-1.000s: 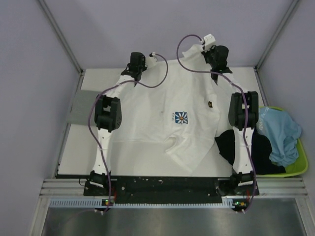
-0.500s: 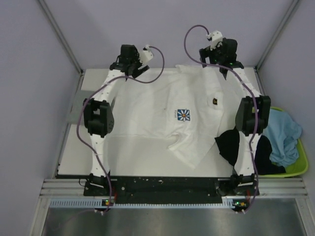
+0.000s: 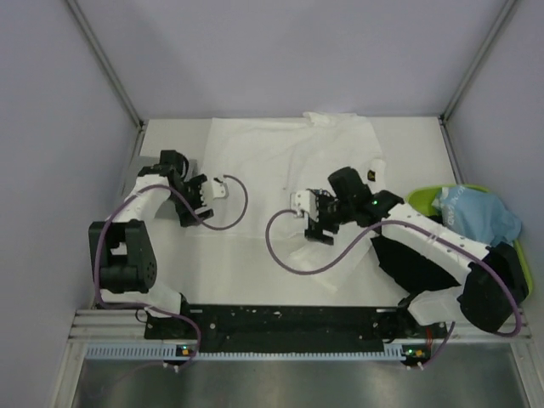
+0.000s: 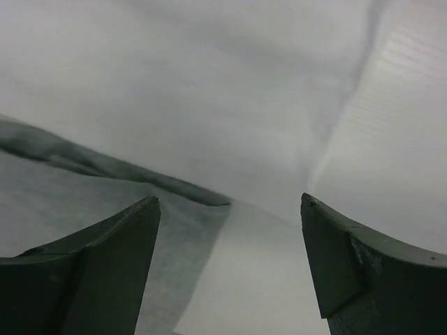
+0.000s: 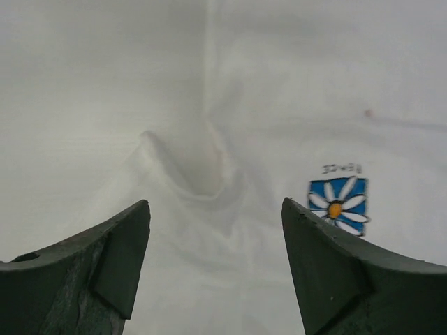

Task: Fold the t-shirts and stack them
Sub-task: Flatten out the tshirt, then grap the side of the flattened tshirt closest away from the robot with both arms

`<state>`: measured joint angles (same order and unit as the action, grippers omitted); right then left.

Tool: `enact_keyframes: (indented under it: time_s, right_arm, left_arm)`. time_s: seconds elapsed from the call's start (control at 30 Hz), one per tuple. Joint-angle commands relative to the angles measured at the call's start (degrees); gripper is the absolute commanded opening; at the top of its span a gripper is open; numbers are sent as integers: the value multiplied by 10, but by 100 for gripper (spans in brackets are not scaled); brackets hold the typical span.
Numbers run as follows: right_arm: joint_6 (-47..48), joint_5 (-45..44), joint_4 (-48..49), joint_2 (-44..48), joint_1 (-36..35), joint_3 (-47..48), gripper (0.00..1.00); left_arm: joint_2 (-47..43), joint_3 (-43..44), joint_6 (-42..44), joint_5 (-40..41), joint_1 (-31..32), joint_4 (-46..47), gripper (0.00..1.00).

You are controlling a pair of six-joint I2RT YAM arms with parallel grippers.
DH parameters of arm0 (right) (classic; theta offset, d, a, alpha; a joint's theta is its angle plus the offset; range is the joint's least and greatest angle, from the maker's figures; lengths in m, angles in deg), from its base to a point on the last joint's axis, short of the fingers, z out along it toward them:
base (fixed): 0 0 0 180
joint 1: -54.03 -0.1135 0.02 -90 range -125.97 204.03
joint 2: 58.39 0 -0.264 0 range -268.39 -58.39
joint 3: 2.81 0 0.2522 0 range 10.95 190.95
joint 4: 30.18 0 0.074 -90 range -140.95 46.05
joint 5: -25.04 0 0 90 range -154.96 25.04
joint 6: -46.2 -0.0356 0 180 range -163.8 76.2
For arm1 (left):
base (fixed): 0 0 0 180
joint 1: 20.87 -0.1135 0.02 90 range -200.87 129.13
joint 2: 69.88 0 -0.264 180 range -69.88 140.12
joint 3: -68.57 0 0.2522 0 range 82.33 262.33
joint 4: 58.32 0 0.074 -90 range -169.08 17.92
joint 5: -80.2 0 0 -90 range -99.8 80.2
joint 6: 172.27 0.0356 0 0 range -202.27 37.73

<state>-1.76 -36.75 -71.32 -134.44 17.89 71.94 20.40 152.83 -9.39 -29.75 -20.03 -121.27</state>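
One white t-shirt [image 3: 280, 153] lay spread over the far middle of the surface [image 3: 416, 153], flattened, we judged, for folding. At the right waited a black t-shirt [image 3: 408, 259] and a light blue t-shirt [image 3: 476, 217], the blue one in the tray [image 3: 524, 272]. The left pincer [image 3: 201, 189] hovered spread and empty over the white shirt's left edge. The right pincer [image 3: 310, 217], likewise spread and empty, hung beside the flower print [image 5: 336, 206], with room left nearward.

A lime-green tray [image 3: 418, 197] sits at the white table's [image 3: 416, 149] right edge.
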Motion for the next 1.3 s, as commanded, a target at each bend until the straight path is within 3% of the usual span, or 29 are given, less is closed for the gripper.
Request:
enact_keyframes:
  time_s: [0.0,0.1,0.23,0.37,0.53,0.63,0.73,0.77,1.0,1.27]
  right_arm:
    - [81,-57,-95,38,-93,-105,74]
    - [46,-66,-87,34,-118,-144,71]
    - [53,-135,-52,36,-148,-205,75]
    - [29,-146,-72,13,-151,-221,74]
    - [16,-140,-61,-7,-187,-261,71]
    - [-5,-148,-29,-26,-206,-275,40]
    - [-10,-170,-64,-26,-211,-265,11]
    - [-4,-183,-83,-17,-212,-259,0]
    - [-1,-243,-286,84,-210,-224,0]
    - [27,-226,-350,187,-181,-215,0]
  left_arm:
    - [-22,-104,88,3,-4,64,86]
    - [-24,-155,94,6,-5,119,86]
    - [-13,-183,54,32,-5,202,84]
    - [2,-193,56,57,-4,221,80]
    - [3,-215,63,60,-5,219,57]
    - [0,-216,56,51,-4,198,37]
    - [-14,-224,34,54,-4,189,0]
    - [-22,-229,25,58,-4,190,0]
    - [-86,-248,12,67,-5,97,0]
    - [-109,-218,-23,52,-4,-55,0]
